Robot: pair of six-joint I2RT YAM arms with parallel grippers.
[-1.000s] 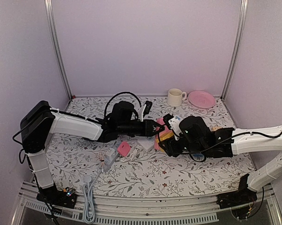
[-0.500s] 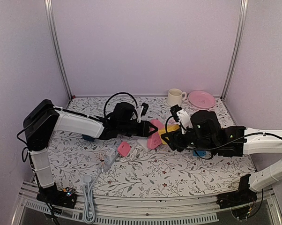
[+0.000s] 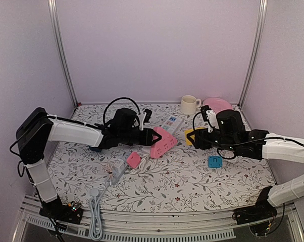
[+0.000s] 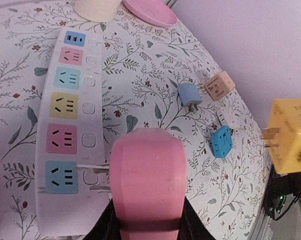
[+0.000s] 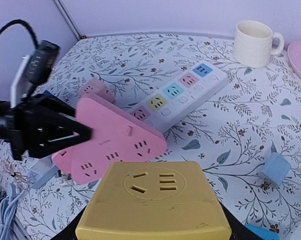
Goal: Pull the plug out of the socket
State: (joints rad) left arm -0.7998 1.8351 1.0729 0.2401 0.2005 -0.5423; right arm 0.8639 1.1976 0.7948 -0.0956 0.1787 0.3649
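Observation:
My left gripper (image 3: 153, 137) is shut on one end of a pink socket block (image 3: 162, 141) and holds it above the table. In the left wrist view the pink block (image 4: 146, 180) fills the space between my fingers. My right gripper (image 3: 198, 137) is shut on a yellow cube plug (image 3: 193, 136), also held in the air. The plug is separate from the pink block, with a clear gap between them. Its metal prongs show in the left wrist view (image 4: 289, 135). In the right wrist view the yellow plug (image 5: 155, 205) is in front and the pink block (image 5: 115, 142) is beyond it.
A white multi-colour power strip (image 3: 170, 122) lies behind the pink block. A cream mug (image 3: 190, 104) and a pink plate (image 3: 218, 106) stand at the back. A blue cube (image 3: 214, 161), a small pink adapter (image 3: 134, 160) and a white corded strip (image 3: 95, 206) lie nearer.
The yellow plug has come out of the pink socket block. My right gripper has moved right and back with the plug. My left gripper has drawn the pink block to the left.

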